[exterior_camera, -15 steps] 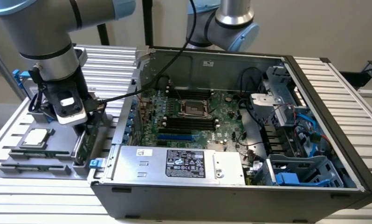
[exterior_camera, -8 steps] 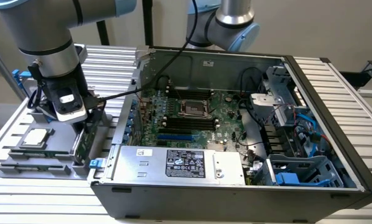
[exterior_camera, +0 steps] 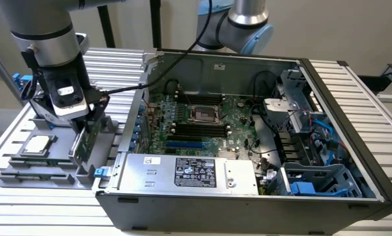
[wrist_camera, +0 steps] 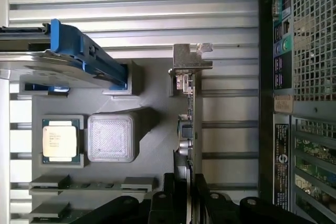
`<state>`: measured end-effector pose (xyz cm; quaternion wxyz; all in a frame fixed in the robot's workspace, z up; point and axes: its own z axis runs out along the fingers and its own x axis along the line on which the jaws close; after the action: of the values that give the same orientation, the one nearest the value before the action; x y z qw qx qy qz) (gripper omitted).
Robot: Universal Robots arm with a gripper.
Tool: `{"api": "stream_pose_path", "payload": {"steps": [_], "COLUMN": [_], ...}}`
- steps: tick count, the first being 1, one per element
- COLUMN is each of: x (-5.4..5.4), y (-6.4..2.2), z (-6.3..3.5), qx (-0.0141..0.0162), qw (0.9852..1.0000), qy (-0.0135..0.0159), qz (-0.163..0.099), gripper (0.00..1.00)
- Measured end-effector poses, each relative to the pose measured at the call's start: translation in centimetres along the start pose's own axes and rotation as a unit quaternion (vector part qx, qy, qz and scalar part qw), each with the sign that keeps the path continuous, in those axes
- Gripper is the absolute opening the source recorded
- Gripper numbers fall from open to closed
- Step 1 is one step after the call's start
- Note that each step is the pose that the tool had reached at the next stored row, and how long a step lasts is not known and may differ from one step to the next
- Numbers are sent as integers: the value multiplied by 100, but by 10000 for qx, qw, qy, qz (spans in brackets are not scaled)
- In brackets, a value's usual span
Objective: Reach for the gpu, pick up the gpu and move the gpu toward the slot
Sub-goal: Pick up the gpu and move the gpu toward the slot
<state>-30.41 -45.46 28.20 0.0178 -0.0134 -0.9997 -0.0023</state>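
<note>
The gpu (exterior_camera: 84, 140) stands on edge in the grey tray (exterior_camera: 52, 177), which lies on the exterior view's left, outside the open computer case (exterior_camera: 248, 216). In the wrist view the gpu (wrist_camera: 190, 108) is seen edge-on, with its silver bracket at the end far from the gripper (wrist_camera: 184, 195).

Finding 1: your gripper (exterior_camera: 86, 123) is down over the card. Its fingers are drawn in narrow, one on each face of the board, with no gap visible between pad and card. I judge it to be clamped on the gpu (the contact itself is partly hidden).

Finding 2: the reach appears complete and the grasp appears made. Whether the card has cleared its holder in the tray (wrist_camera: 152, 150) cannot be told; its lower edge sits at or very near the holder.

Finding 3: the transfer is outstanding. The card is well apart from the expansion slots (exterior_camera: 182, 145) on the motherboard (exterior_camera: 203, 123).

Finding 4: the CPU chip (wrist_camera: 59, 141) and the blue-railed hard drive (wrist_camera: 79, 59) lie in their own tray seats, clear of the fingers.
</note>
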Motion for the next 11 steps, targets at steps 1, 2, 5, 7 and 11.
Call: {"api": "stream_pose_path", "payload": {"steps": [1, 2, 5, 7, 11], "x": [-4, -9, -27, -37, -58], "y": [0, 1, 2, 3, 4], "z": [-45, -90, -226, -316, -501], "qx": [0, 0, 0, 0, 0], "qw": [10000, 10000, 10000, 10000, 10000], "qy": [6, 10, 14, 14, 15], "qz": [0, 0, 0, 0, 0], "gripper": [26, 26, 26, 26, 26]}}
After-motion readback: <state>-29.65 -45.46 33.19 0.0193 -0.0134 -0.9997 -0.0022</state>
